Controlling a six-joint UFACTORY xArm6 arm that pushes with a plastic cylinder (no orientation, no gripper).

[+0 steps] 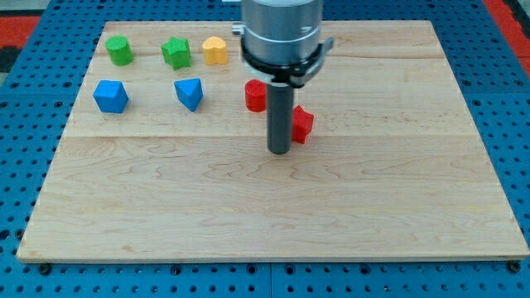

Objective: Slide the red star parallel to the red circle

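Red star (pixel 303 124): touches my tip (pixel 279 151) at its 2 o'clock, ready for pushing. Red circle (pixel 255 96) at 11 o'clock. My tip is bare, holding nothing.

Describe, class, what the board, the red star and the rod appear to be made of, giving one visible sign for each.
Board: pale wood, smooth finish, judging by its grain lines and plank seams.
Red star: uniform red with a slight sheen; painted wood or plastic, the look leaves it open.
Rod above my tip: dark and matte, possibly metal or plastic; it stands just to the view's left of the star.
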